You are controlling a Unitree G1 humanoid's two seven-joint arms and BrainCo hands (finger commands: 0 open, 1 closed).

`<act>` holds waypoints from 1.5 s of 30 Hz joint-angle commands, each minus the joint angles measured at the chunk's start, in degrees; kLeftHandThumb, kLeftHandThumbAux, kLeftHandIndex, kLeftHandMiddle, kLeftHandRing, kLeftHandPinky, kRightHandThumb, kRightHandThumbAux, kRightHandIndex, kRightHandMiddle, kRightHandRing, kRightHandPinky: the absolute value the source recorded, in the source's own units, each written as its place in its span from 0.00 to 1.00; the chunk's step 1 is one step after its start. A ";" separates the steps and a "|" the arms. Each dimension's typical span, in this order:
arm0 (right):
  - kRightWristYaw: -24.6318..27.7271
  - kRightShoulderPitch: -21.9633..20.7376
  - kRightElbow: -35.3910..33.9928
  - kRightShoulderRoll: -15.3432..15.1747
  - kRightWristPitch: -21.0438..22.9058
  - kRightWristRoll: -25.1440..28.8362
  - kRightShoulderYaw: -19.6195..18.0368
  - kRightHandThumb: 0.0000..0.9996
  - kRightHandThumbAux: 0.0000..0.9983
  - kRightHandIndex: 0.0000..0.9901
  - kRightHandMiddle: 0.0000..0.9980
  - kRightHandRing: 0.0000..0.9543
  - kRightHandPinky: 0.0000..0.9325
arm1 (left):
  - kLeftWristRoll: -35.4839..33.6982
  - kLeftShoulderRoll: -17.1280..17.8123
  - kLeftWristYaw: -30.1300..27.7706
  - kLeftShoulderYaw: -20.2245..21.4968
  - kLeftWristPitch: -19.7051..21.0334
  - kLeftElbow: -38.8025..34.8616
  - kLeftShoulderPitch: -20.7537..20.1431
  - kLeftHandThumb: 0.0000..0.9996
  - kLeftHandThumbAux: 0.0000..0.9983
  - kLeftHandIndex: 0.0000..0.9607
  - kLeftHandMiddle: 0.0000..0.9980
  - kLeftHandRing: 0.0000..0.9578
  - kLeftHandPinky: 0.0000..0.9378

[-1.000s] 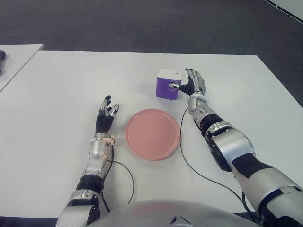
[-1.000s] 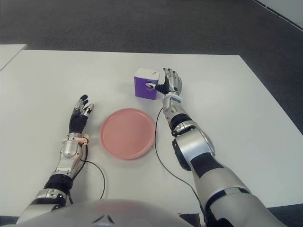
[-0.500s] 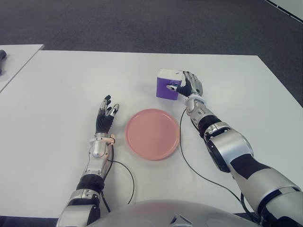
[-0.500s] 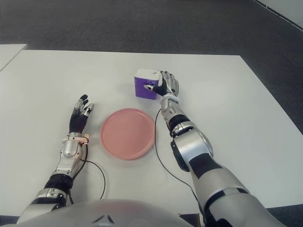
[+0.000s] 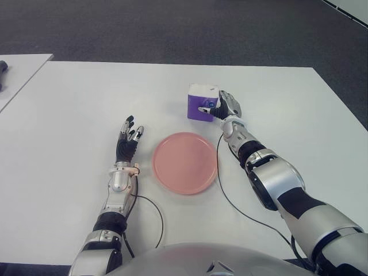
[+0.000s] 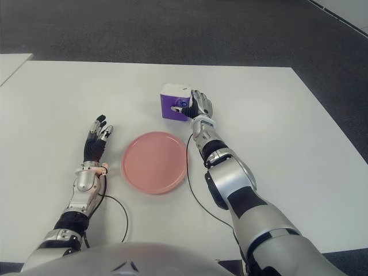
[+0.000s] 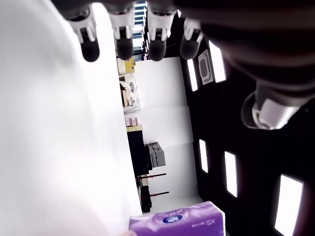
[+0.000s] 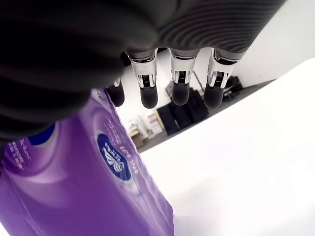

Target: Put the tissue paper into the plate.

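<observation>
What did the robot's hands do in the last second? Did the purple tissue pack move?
The right hand slid leftward against the purple tissue pack and nudged it slightly left; its fingers look straight, so no firm grasp shows. The pink plate, the open left hand left of it, and the white table stayed put.

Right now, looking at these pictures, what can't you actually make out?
- Whether the right hand truly grips the purple tissue pack: eye views too small; in the right wrist view its fingers are straight.
- The pack's far side: hidden by the pack itself.
- The plate: missing from both wrist views.
- The left hand is open beside the plate's left.
</observation>
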 commanded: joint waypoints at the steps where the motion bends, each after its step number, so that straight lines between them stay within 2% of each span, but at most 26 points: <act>1: 1.65 1.86 0.52 0.59 -2.01 0.23 0.46 0.17 0.38 0.00 0.00 0.00 0.00 | 1.08 -0.54 0.84 -0.76 1.24 2.97 2.38 0.00 0.40 0.00 0.00 0.00 0.00; 11: 3.14 2.28 0.54 0.28 -4.70 -0.34 1.53 0.18 0.41 0.00 0.00 0.00 0.00 | 0.50 -0.94 0.49 -0.66 0.93 3.51 2.06 0.00 0.41 0.00 0.00 0.00 0.00; 28: 4.17 2.79 0.70 0.15 -6.44 -0.58 2.62 0.16 0.43 0.00 0.00 0.00 0.00 | 1.13 -0.98 1.64 -0.65 -0.43 5.40 1.42 0.00 0.40 0.00 0.00 0.00 0.00; 45: 6.72 3.63 0.55 0.74 -8.45 3.33 -1.55 0.19 0.43 0.00 0.00 0.00 0.00 | 0.82 -0.86 1.46 -0.64 -3.25 6.89 1.09 0.00 0.40 0.00 0.00 0.00 0.00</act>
